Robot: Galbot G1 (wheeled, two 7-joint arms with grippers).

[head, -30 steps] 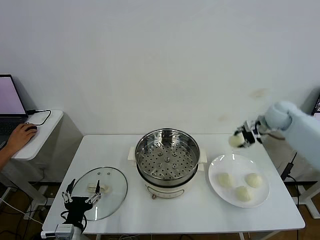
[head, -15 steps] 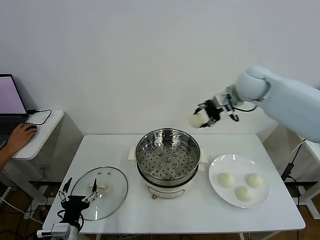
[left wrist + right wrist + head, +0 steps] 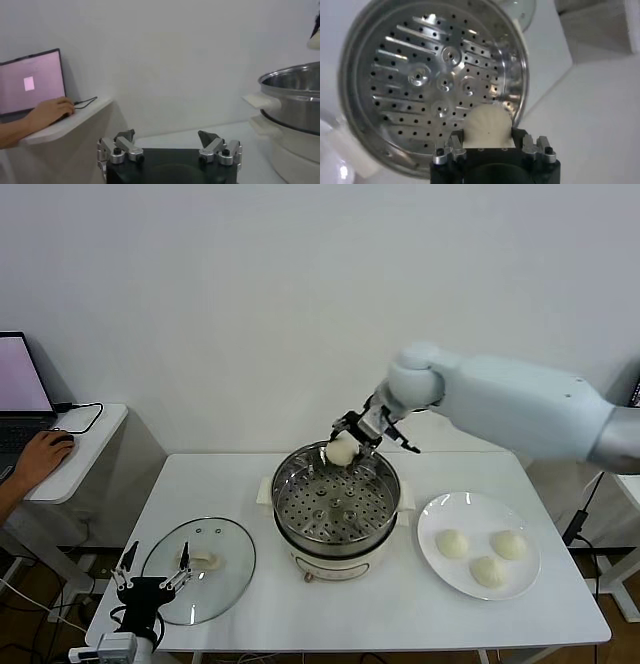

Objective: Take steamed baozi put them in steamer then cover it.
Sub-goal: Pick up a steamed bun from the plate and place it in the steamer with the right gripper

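My right gripper (image 3: pixel 345 446) is shut on a cream-white baozi (image 3: pixel 341 451) and holds it above the far rim of the steel steamer (image 3: pixel 380 514). In the right wrist view the baozi (image 3: pixel 488 126) sits between the fingers over the edge of the perforated tray (image 3: pixel 427 82), which holds no buns. Three more baozi (image 3: pixel 483 552) lie on the white plate (image 3: pixel 432 520) to the right. The glass cover (image 3: pixel 230 559) with its cream handle lies flat on the table at the front left. My left gripper (image 3: pixel 150 582) is open and empty at the cover's near edge.
A side desk (image 3: pixel 95 434) with a laptop (image 3: pixel 20 379) and a person's hand (image 3: pixel 38 456) stands at the far left. The steamer's rim (image 3: pixel 292 80) shows in the left wrist view. Bare table lies in front of the steamer and plate.
My right arm has swung left from above the plate, carrying the baozi, and now holds it over the steamer's far rim. The left arm has barely moved.
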